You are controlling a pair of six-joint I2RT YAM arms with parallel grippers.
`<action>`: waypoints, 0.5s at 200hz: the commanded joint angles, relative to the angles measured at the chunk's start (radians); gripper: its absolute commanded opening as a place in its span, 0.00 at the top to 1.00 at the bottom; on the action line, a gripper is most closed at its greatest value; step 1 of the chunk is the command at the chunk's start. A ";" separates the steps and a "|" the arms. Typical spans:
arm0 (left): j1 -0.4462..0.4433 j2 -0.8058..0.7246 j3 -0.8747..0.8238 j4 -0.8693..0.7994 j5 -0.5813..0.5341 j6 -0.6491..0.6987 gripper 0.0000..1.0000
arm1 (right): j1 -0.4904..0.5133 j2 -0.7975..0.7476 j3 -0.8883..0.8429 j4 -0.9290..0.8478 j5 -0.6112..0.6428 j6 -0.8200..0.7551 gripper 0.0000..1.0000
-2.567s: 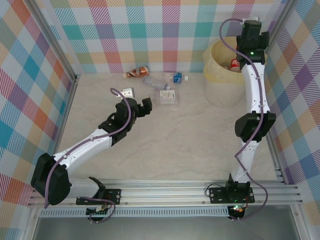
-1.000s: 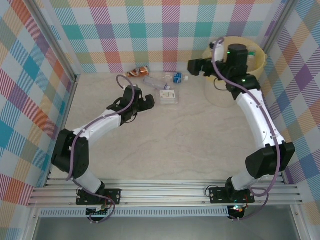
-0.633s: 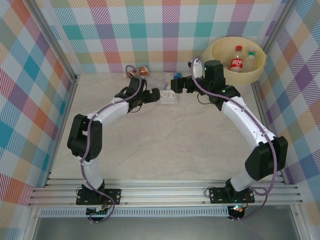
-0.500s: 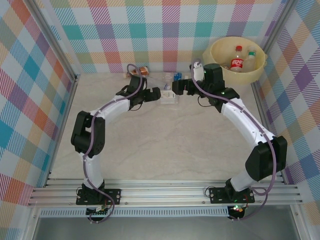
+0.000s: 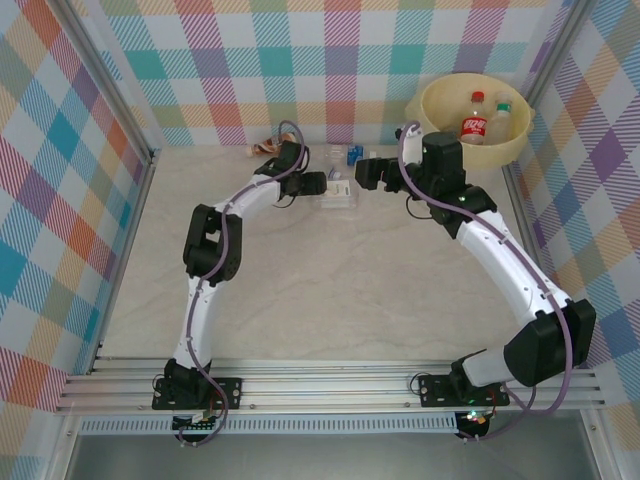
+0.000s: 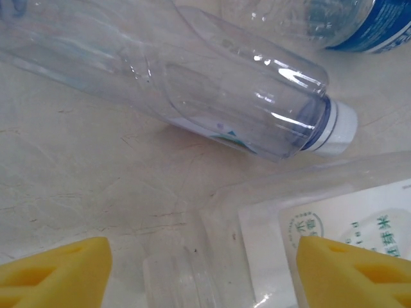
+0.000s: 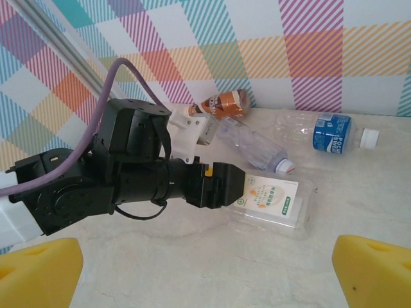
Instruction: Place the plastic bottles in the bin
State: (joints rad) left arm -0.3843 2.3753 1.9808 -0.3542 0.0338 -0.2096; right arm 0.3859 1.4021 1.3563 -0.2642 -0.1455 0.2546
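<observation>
Three plastic bottles lie at the back of the table: a brown-labelled one (image 7: 225, 102), a clear one with a white cap (image 6: 244, 96) (image 7: 253, 146), and a blue-labelled one (image 5: 352, 155) (image 7: 334, 133) (image 6: 379, 25). My left gripper (image 5: 320, 183) (image 6: 202, 276) (image 7: 221, 183) is open, low over the table. Its yellow pads (image 6: 51, 269) straddle the near edge of a flat clear container with a white label (image 6: 321, 224) (image 7: 270, 196). My right gripper (image 5: 364, 172) (image 7: 205, 282) is open and empty, facing the left one from the right. The bin (image 5: 445, 148) stands at the back right with a red-labelled bottle (image 5: 473, 125) and a green-capped one (image 5: 497, 120) inside.
Checked walls close the back and both sides, with metal posts at the corners. The two arms arch towards each other over the back middle. The marbled tabletop (image 5: 340, 290) is bare between them and the rail at the near edge.
My right arm has swung from above the bin to high over the table, right of the flat container. My left arm has stretched further back and right, bringing its gripper onto the container's edge.
</observation>
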 commanded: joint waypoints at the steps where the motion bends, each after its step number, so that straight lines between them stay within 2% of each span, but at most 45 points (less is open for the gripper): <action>1: 0.007 0.007 0.031 -0.049 0.004 0.030 0.28 | -0.002 -0.015 -0.009 -0.009 0.023 0.000 0.00; 46: 0.007 -0.079 -0.129 -0.003 0.052 0.016 0.35 | -0.002 0.002 -0.016 -0.003 0.021 0.013 0.00; 100: -0.003 -0.343 -0.508 0.118 0.120 -0.103 0.36 | -0.002 0.072 -0.026 0.015 0.009 0.102 0.00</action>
State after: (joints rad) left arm -0.3836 2.1593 1.6211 -0.2523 0.1047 -0.2413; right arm 0.3859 1.4315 1.3491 -0.2691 -0.1314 0.2882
